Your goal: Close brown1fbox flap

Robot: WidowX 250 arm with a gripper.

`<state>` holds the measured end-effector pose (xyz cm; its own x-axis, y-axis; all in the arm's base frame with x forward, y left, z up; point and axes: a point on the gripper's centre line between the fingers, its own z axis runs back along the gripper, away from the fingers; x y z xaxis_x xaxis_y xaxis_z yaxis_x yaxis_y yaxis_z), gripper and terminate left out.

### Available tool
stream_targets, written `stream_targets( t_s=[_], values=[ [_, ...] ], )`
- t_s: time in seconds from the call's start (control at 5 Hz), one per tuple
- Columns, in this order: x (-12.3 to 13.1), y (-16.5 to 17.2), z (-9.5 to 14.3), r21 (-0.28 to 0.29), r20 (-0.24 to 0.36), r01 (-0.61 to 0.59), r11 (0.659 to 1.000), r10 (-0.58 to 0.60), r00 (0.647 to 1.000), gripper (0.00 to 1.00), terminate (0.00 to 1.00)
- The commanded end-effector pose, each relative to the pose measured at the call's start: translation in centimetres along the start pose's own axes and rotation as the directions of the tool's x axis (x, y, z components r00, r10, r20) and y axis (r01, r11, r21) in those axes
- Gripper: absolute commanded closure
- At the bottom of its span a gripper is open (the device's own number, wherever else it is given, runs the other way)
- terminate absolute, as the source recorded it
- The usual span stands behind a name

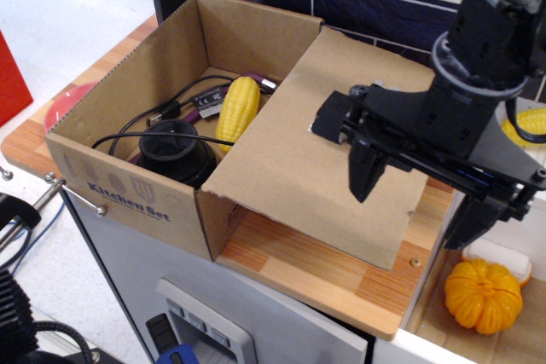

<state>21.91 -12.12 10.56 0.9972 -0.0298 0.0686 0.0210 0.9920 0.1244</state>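
Observation:
The brown1fbox (128, 185), a brown carton with "Kitchen Set" printed on its front, stands open-topped on the left of the wooden counter. Its flap (290, 151) is hinged at the carton's right top edge. It sticks out to the right, roughly level, a little above the counter. A black tape patch (328, 121) sits on its upper face. My black gripper (409, 219) hangs over the flap's right part, fingers pointing down and spread apart, holding nothing. One finger (367, 172) is over the flap, the other (473, 219) is past its right edge.
Inside the carton lie a yellow corn cob (237, 108), a black round object (175, 151) and cables. A red object (64, 104) sits left of the carton. An orange pumpkin (482, 296) lies low at the right, another corn (529, 121) behind the arm. A dark tiled wall (358, 2) runs behind.

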Motion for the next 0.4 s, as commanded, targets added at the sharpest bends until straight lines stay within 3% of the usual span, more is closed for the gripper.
stream_targets(
  t_s=[0.0,0.2],
  values=[
    [0.0,0.0,0.0,0.0,0.0,0.0,1.0,0.0,1.0,0.0,0.0],
    [0.31,-0.08,-0.44,0.074,-0.009,0.026,0.997,-0.025,1.0,0.0,0.0]
  ],
)
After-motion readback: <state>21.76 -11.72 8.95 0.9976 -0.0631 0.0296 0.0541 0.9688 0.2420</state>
